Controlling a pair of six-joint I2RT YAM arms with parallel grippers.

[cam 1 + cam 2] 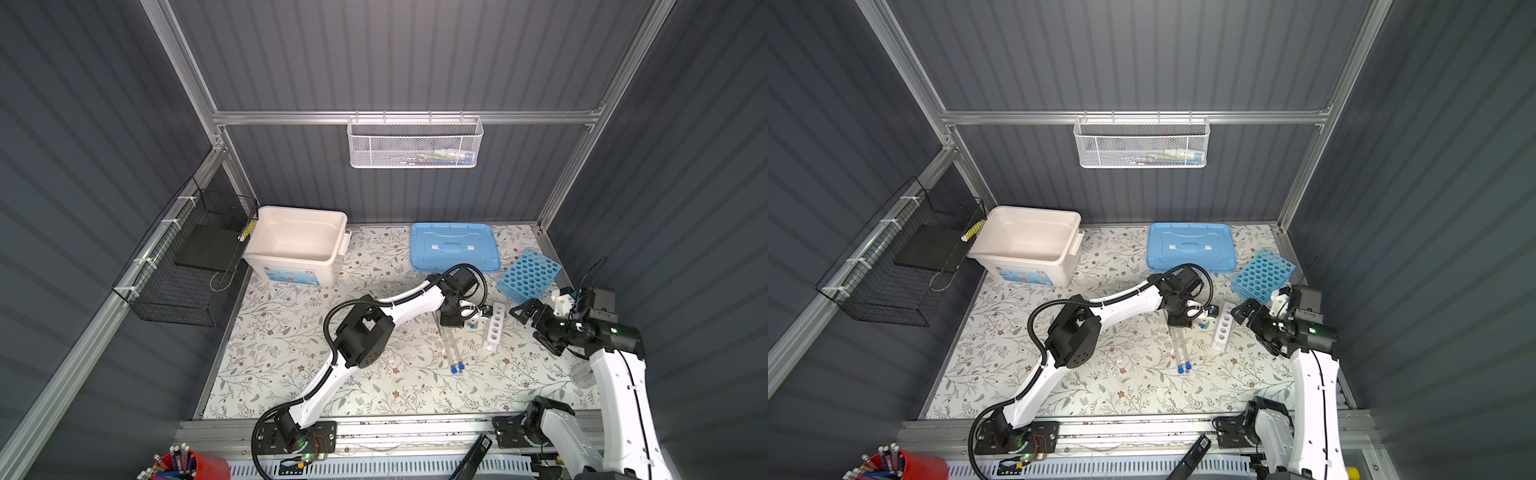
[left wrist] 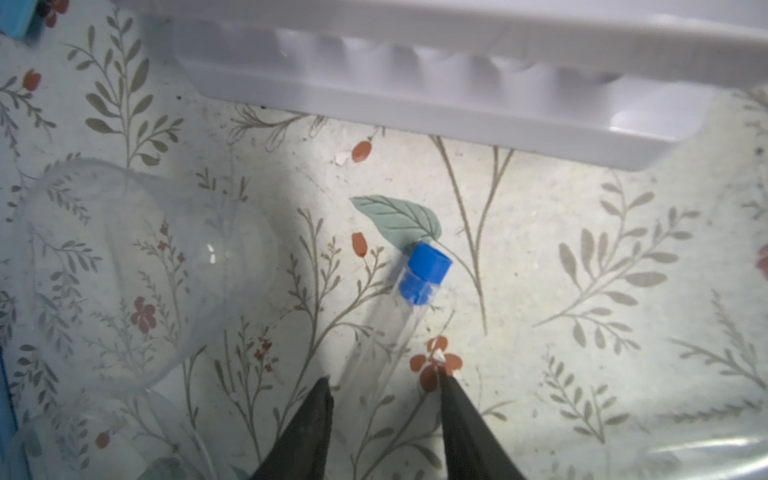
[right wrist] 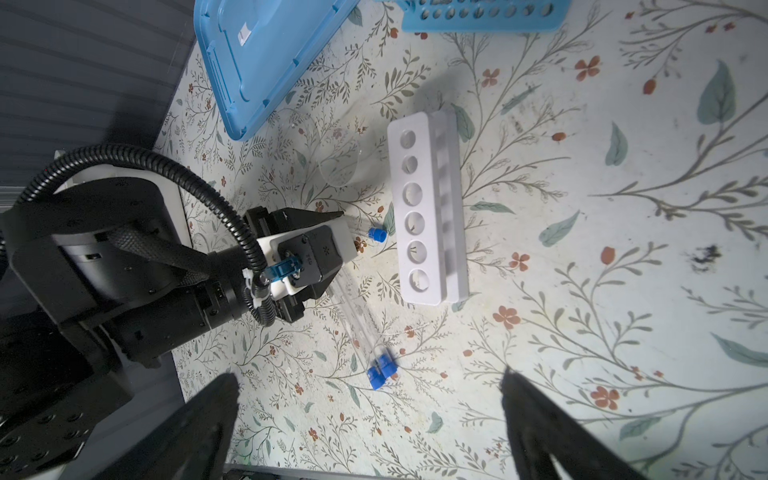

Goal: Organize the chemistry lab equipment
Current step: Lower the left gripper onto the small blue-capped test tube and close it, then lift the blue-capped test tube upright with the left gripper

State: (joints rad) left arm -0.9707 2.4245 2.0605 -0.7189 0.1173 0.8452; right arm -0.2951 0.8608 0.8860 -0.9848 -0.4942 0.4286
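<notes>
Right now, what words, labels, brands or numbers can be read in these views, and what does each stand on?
Nothing can be read outright.
Label on the white bin: print too blurred.
Left arm's camera housing: lettering too small.
Code sticker on the black bar: no words readable.

Dark grey ribbed panels (image 1: 415,62) wall the cell in on three sides, held by a bare aluminium frame (image 1: 291,117). A white mesh basket (image 1: 414,143) hangs from the frame's crossbar on the back wall, its few contents too blurred to name. A black wire basket (image 1: 183,266) is strapped to the left rail. The worktop (image 1: 291,353) wears a pale covering printed with leafy twigs and small red-brown flowers. The light is soft and even. A red cup (image 1: 208,467) of pencils stands at the near left corner.
</notes>
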